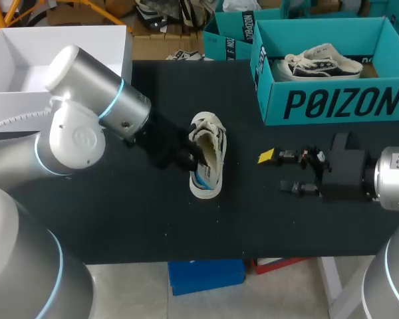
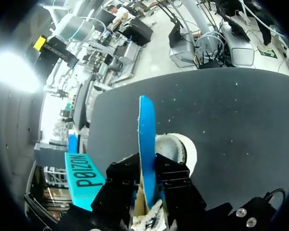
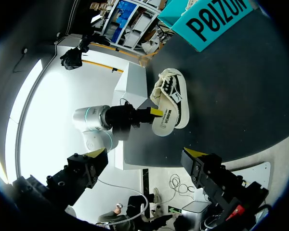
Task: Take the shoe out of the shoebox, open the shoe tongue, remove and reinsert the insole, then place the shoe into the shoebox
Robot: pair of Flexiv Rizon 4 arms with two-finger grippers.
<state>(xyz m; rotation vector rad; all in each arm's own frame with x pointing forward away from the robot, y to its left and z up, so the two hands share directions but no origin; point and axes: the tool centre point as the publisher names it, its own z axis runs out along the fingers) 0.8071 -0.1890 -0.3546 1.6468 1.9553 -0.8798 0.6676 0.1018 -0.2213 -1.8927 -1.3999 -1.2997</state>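
Note:
A white low-top shoe [image 1: 209,156] with pale laces lies on the black table [image 1: 253,219], left of the teal shoebox [image 1: 332,100]. My left gripper [image 1: 189,157] is at the shoe's opening. In the left wrist view it [image 2: 148,168] is shut on the blue insole [image 2: 147,134], which stands on edge between the black fingers [image 2: 123,178] and rises past the white heel [image 2: 185,149]. My right gripper [image 1: 279,171] hovers right of the shoe, open and empty. The right wrist view shows its yellow tips [image 3: 195,154] far apart, with the shoe [image 3: 172,103] ahead.
A second shoe [image 1: 322,63] lies inside the teal shoebox at the back right. A white open box [image 1: 60,53] stands at the back left, behind my left arm. The table's front edge runs well below both grippers.

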